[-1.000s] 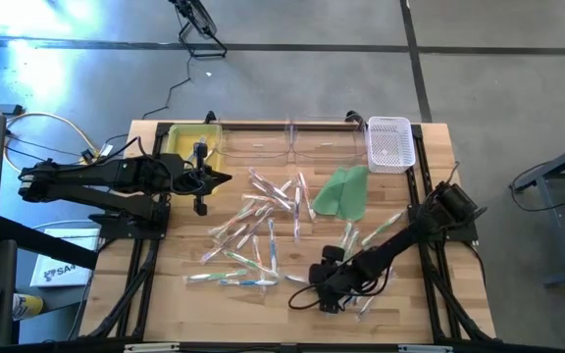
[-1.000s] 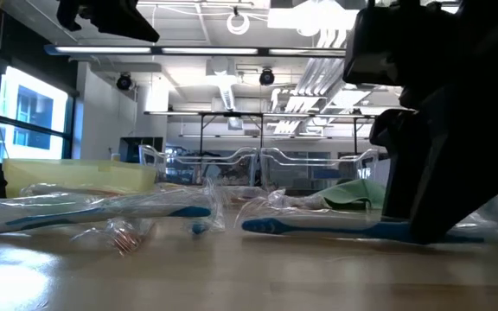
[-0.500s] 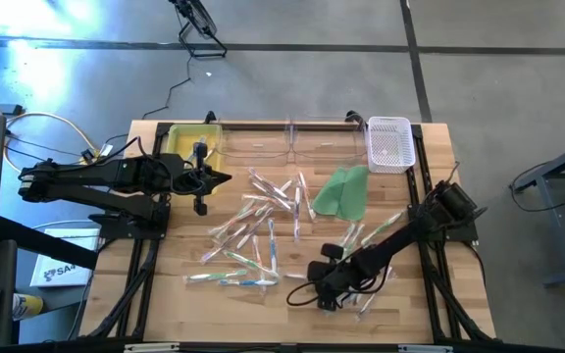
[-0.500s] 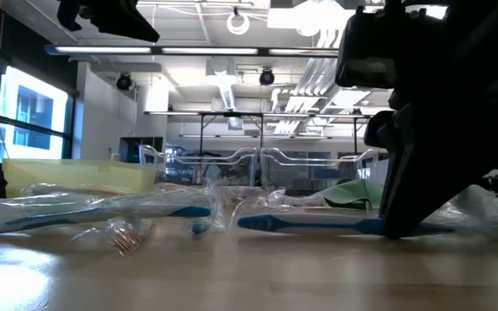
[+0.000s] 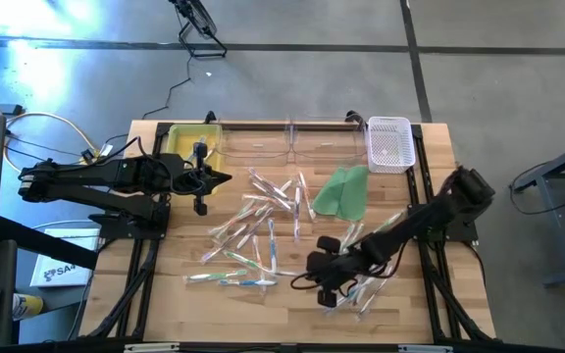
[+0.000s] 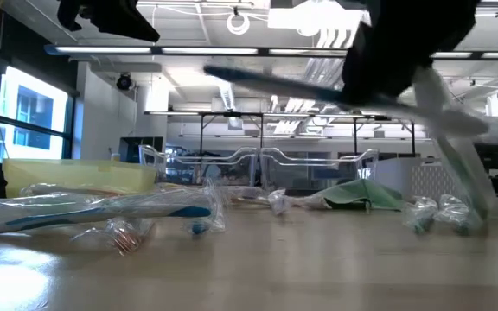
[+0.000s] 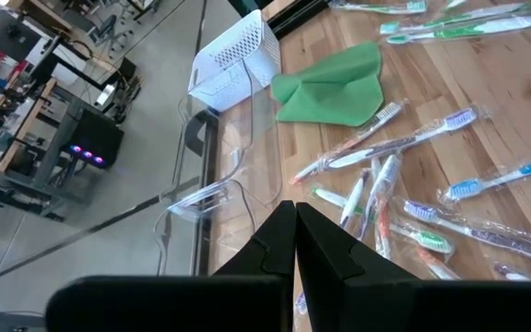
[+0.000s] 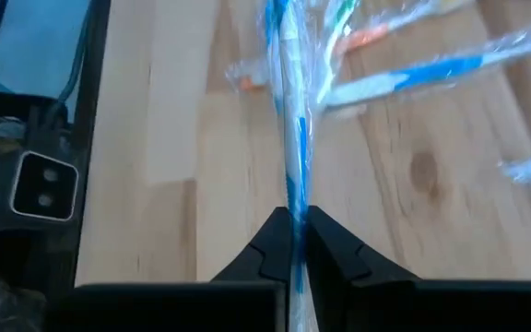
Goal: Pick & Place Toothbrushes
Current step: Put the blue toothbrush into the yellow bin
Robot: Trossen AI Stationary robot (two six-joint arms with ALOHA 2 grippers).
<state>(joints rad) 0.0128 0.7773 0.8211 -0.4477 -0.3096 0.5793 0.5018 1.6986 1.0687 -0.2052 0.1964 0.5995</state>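
Several wrapped toothbrushes (image 5: 261,224) lie scattered over the middle of the wooden table (image 5: 175,294). More of them lie near my right gripper (image 5: 326,290), which hangs over the near right part of the table. That gripper is shut on a blue-and-white toothbrush (image 8: 288,111) in its clear wrapper. In the low view the same toothbrush (image 6: 275,83) shows well above the tabletop. My left gripper (image 5: 226,177) waits shut in the air at the far left, beside the yellow bin (image 5: 192,143). My right gripper pinches the blue toothbrush's handle (image 8: 293,218) between its two fingers. The fingers slant down from the table's right side and lie along the brush, which runs on ahead of their tips. The brush is lifted clear of the table and slightly tilted (image 6: 232,76). A whitish blurred strip (image 6: 456,147) trails down behind it.
A flat green cloth (image 5: 342,192) lies right of the pile. Along the far edge stand the yellow bin, two clear bins (image 5: 292,143) and a white basket (image 5: 390,143). Bare wood shows along the near left edge.
My right gripper has risen from the tabletop and shifted a little toward the middle. The blue toothbrush that lay flat on the wood beside its fingers has gone up with it and now hangs clear of the table.
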